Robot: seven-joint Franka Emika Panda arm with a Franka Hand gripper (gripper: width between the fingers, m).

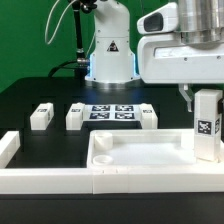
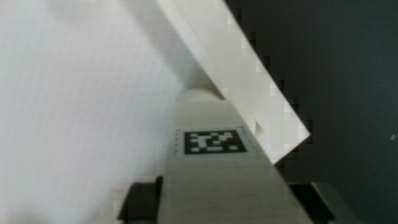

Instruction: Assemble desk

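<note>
The desk panel (image 1: 135, 158), a white tray with a raised rim, lies at the front of the black table. My gripper (image 1: 203, 100) is shut on one white leg (image 1: 207, 126), which stands upright with its tag facing out at the panel's end on the exterior view's right. In the wrist view the leg (image 2: 222, 170) runs out from between my fingers (image 2: 143, 200), and its tag (image 2: 215, 141) sits near its far end. That end is at the panel's rim (image 2: 231, 70); I cannot tell whether they touch. Three more legs (image 1: 40, 117) (image 1: 76, 117) (image 1: 148, 115) rest behind the panel.
The marker board (image 1: 112, 111) lies flat between the loose legs, in front of the robot's base (image 1: 110, 55). A white border wall (image 1: 45, 181) runs along the front edge and turns up at the exterior view's left (image 1: 8, 148).
</note>
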